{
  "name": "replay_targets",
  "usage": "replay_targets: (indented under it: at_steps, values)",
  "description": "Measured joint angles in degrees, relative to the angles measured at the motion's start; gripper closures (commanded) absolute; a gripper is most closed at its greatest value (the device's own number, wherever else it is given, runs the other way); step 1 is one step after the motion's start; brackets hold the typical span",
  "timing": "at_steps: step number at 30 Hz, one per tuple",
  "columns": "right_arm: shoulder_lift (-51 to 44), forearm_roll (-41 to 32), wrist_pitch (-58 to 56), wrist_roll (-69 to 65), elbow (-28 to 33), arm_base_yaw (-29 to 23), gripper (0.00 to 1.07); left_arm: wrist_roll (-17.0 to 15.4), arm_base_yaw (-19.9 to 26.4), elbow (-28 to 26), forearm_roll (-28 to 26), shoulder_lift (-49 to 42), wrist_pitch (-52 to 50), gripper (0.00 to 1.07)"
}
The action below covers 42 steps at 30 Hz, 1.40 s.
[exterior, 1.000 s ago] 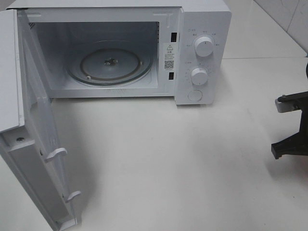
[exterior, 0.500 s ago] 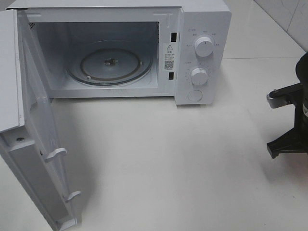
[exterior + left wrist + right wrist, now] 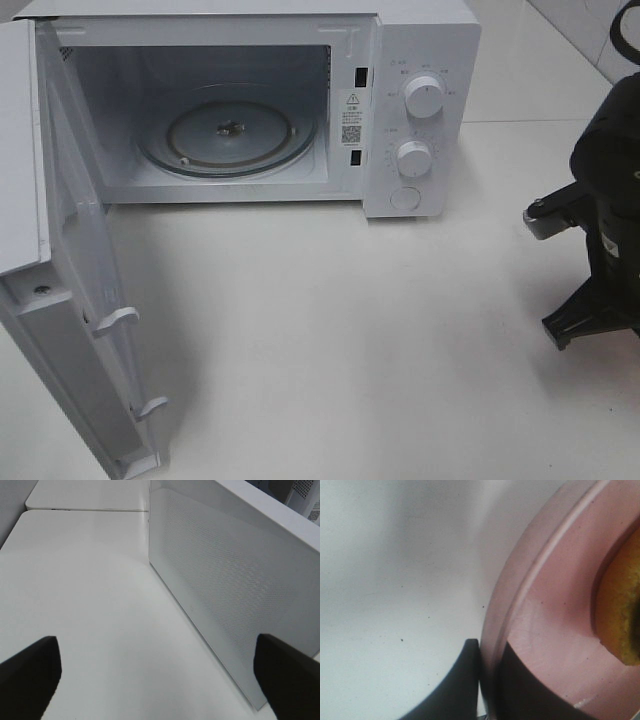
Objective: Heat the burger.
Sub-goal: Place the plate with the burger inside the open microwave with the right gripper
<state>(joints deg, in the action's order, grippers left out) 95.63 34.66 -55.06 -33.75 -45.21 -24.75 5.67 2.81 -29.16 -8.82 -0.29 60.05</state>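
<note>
In the right wrist view my right gripper (image 3: pixel 490 680) is shut on the rim of the round pink plate (image 3: pixel 555 605), one dark finger (image 3: pixel 462 680) outside the rim and one on top of it. Only a yellow-orange sliver of the burger (image 3: pixel 620 610) shows on the plate at the picture's edge. The exterior view shows the black right arm (image 3: pixel 605 200) at the right edge; the plate's edge shows under it, and the burger is out of that view. The white microwave (image 3: pixel 420 110) stands open with a bare glass turntable (image 3: pixel 228 135). My left gripper (image 3: pixel 160 680) is open and empty beside the microwave door (image 3: pixel 225 590).
The microwave door (image 3: pixel 70 300) swings out toward the front left. Two white dials (image 3: pixel 424 98) sit on the control panel at the microwave's right. The white table (image 3: pixel 350 330) stretches from the microwave to the right arm.
The right arm has moved left, further into the exterior view. The microwave and its door have not moved.
</note>
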Motion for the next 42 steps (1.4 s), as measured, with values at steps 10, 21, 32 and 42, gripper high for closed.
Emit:
replay_targets:
  at_steps: [10, 21, 32, 42]
  values:
    - [0.0, 1.3, -2.1, -0.6, 0.0, -4.4, 1.07, 0.0, 0.0, 0.0, 0.0, 0.0, 0.0, 0.06]
    - [-2.3, 1.3, -2.7, -0.6, 0.2, -8.8, 1.07, 0.0, 0.0, 0.0, 0.0, 0.0, 0.0, 0.06]
    - [-8.7, 1.3, -2.8, -0.7, 5.3, -13.2, 1.07, 0.0, 0.0, 0.0, 0.0, 0.0, 0.0, 0.06]
    - [-13.1, 0.9, -3.8, -0.7, 7.8, -18.7, 1.07, 0.0, 0.0, 0.0, 0.0, 0.0, 0.0, 0.06]
